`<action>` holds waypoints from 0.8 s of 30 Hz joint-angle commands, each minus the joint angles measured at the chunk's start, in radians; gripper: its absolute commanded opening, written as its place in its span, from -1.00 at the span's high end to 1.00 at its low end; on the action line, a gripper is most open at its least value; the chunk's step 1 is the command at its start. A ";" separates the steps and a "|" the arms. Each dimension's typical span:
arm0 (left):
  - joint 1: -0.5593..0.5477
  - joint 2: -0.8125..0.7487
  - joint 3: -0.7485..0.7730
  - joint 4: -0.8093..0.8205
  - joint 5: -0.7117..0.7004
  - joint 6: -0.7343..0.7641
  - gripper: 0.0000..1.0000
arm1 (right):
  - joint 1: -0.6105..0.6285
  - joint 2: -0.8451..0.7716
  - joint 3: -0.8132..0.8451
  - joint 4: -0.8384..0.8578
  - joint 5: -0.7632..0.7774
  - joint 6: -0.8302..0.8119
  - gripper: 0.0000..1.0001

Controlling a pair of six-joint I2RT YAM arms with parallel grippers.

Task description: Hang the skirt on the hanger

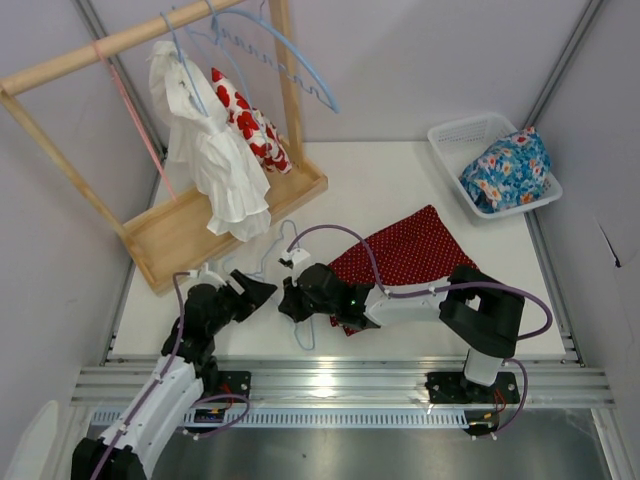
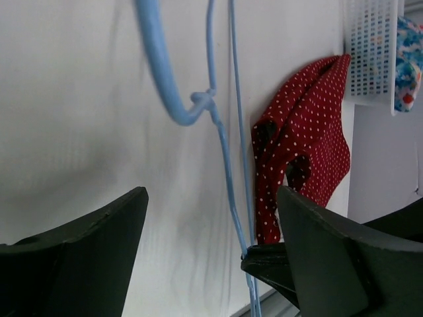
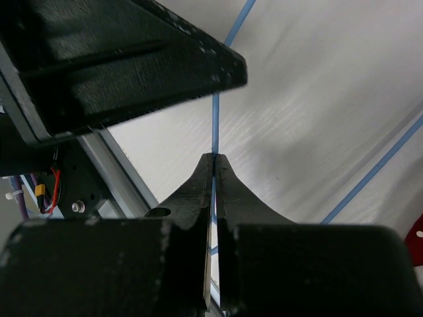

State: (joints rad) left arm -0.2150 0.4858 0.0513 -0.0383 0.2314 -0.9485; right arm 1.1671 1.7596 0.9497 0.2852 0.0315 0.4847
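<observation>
The dark red dotted skirt (image 1: 410, 250) lies flat on the white table (image 1: 380, 190), right of centre; it also shows in the left wrist view as the skirt (image 2: 310, 132). The thin pale-blue hanger (image 1: 300, 338) is held up off the table at the skirt's left edge, its hook (image 2: 165, 72) pointing away. My right gripper (image 1: 288, 300) is shut on the hanger's wire (image 3: 214, 125); the right gripper (image 3: 214, 157) has its jaws pressed together on it. Just left of it, my left gripper (image 1: 262, 290) is open, and the left gripper (image 2: 211, 198) straddles the hanger wire (image 2: 228, 191) without touching it.
A wooden rack (image 1: 230, 215) at the back left carries a white garment (image 1: 215, 150), a white cloth with red blotches (image 1: 250, 125) and more hangers (image 1: 290, 55). At the back right a white basket (image 1: 455, 135) holds a blue floral garment (image 1: 508, 168).
</observation>
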 commanded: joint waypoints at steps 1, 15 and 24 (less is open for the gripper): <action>-0.056 0.052 0.030 0.100 -0.027 0.025 -0.65 | 0.008 -0.022 0.011 0.069 -0.018 0.011 1.00; -0.208 0.102 0.028 0.132 -0.283 -0.078 0.10 | 0.009 -0.028 0.018 0.081 -0.099 -0.004 1.00; -0.213 0.125 0.050 0.193 -0.264 -0.065 0.94 | 0.003 -0.009 0.041 0.066 -0.151 -0.018 1.00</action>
State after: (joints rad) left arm -0.4194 0.6018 0.0566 0.0917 -0.0147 -1.0294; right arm 1.1702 1.7599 0.9489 0.3115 -0.0811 0.4778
